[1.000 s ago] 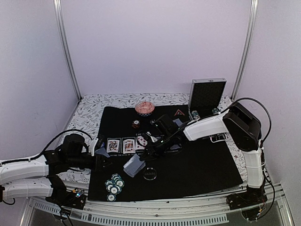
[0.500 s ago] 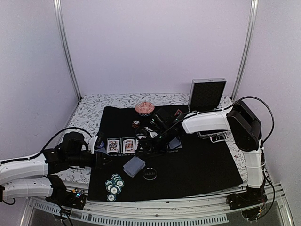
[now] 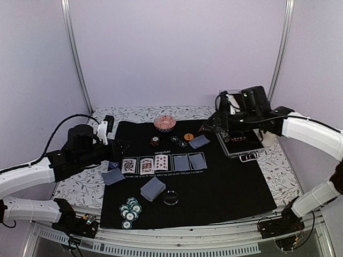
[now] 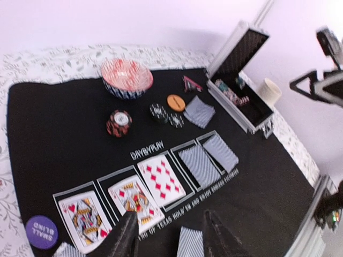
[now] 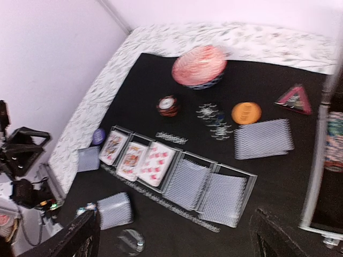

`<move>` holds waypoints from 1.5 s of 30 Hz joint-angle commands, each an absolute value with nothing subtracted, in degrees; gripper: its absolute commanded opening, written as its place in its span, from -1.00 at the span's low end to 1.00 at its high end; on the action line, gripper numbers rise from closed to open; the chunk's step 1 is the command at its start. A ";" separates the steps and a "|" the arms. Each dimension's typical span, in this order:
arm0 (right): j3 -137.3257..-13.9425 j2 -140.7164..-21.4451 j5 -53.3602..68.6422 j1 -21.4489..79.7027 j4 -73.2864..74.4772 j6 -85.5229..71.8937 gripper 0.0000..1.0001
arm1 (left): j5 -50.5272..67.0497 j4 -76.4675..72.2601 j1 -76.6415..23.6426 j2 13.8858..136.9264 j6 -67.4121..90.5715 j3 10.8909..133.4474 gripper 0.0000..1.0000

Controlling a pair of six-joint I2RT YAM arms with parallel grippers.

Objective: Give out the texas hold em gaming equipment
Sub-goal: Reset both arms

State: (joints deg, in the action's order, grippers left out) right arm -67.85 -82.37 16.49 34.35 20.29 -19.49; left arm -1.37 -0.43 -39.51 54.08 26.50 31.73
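A pale lilac wall backs a desk under a floral cloth, most of it covered by a large black mat. From above, the mat's five white rectangles are all filled. Three face-up cards lie toward the desk's left edge with two face-down cards beside them, which reads as a board dealt partway. Teal chips cluster by the near-left corner, probably one player's stake, and a stack of cards lies just beyond them. The silver case sits open by the right edge. The left hand hangs over the mat's left margin. The right hand is held high near the case, well apart from the cards.

In the left wrist view, that hand's fingers stand apart with nothing between them, above the face-up cards. A purple small-blind button lies at the left end of the row, seemingly marking a seat. Toward the far edge are a red bowl, a red chip stack, an orange button and a face-down pair, likely another player's hole cards.

In the right wrist view, the right hand's fingers are spread wide and empty, looking down on the whole layout. The red-edged triangle rests near the case.
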 commanded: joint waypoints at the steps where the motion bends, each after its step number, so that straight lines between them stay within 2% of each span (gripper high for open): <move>1: -48.87 -67.06 8.34 21.57 5.69 -11.27 0.98 | -17.71 -9.82 -38.46 56.95 19.38 36.38 -0.05; 3: -39.72 -59.72 9.56 14.22 -4.77 -8.93 0.98 | -25.15 -11.49 -36.96 58.31 16.57 37.83 0.11; 8: -20.78 -49.52 4.64 5.96 -29.97 -2.38 0.98 | -32.59 -15.07 -27.73 59.96 13.94 37.04 0.74; 12: -11.16 -51.78 2.44 4.54 -48.19 3.46 0.97 | -39.95 -25.12 -21.09 60.15 11.48 29.06 0.89; 18: -9.38 -64.87 6.71 0.72 -60.91 6.37 0.97 | -53.67 -41.73 -16.10 66.62 9.21 20.06 0.96; 24: -10.18 -76.62 13.97 -3.74 -70.30 3.67 0.98 | -51.63 -61.11 -16.10 85.21 -0.92 20.09 0.96; 27: -12.18 -81.29 16.74 -3.84 -70.82 4.14 0.98 | -48.61 -68.81 -16.30 90.64 -8.65 22.06 0.96; 29: -11.97 -87.11 16.68 -3.95 -77.16 4.35 0.98 | -46.30 -76.48 -14.95 93.86 -11.32 20.73 0.96; 31: -12.44 -87.62 16.80 -3.99 -75.78 4.09 0.97 | -42.78 -68.42 -13.52 91.24 -6.88 21.54 0.96; 37: -13.88 -88.25 15.57 -4.02 -74.10 3.58 0.98 | -23.04 -69.42 -4.99 86.79 -0.74 16.33 0.96; 40: -13.97 -88.25 15.14 -4.03 -74.15 3.29 0.98 | -18.03 -72.12 -3.94 87.40 -0.30 14.26 0.96; 42: -13.89 -88.20 15.08 -4.06 -74.17 3.34 0.98 | -16.47 -84.46 -4.40 90.46 -3.15 10.55 0.96; 45: -13.88 -88.15 14.94 -4.07 -74.20 3.34 0.98 | -17.05 -78.72 -4.57 88.84 -2.29 11.99 0.96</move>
